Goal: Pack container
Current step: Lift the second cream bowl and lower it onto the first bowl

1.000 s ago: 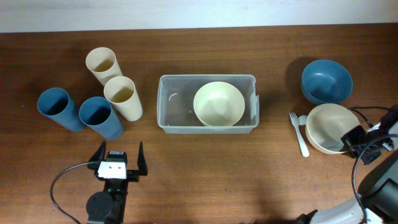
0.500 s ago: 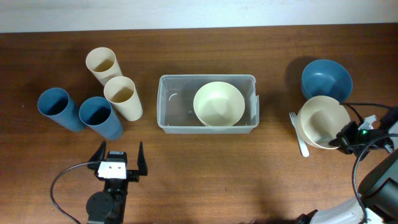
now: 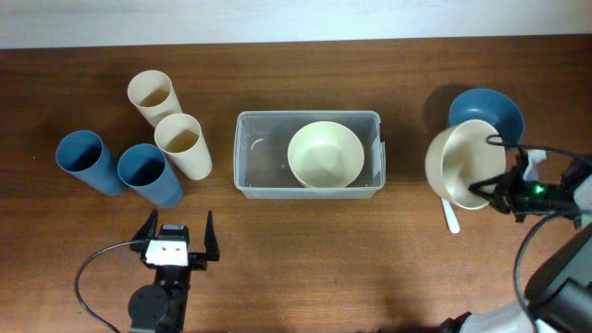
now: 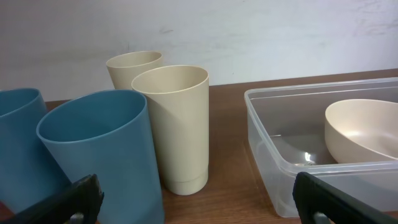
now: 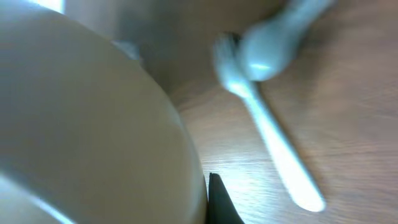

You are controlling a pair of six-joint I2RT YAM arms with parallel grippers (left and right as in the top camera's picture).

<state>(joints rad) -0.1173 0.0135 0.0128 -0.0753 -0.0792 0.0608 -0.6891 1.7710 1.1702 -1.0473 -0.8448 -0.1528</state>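
The clear container [image 3: 248, 165] sits mid-bench [image 3: 305, 259] with a cream bowl [image 3: 325, 154] resting inside it. The right hand [image 3: 490, 190] is well off to the container's right. It is pinched on the rim of a second cream bowl [image 3: 461, 165], which it holds tilted on edge beside the blue bowl [image 3: 495, 106], over a pale utensil [image 5: 273, 149]. The left hand [image 3: 179, 227] hangs in front of the container and to its left, apart from it, with its jaws spread wide and holding nothing.

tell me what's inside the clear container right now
One cream bowl, upright, sits in the right half of the container. The left half's floor looks bare through the plastic. Anything under the bowl is covered.
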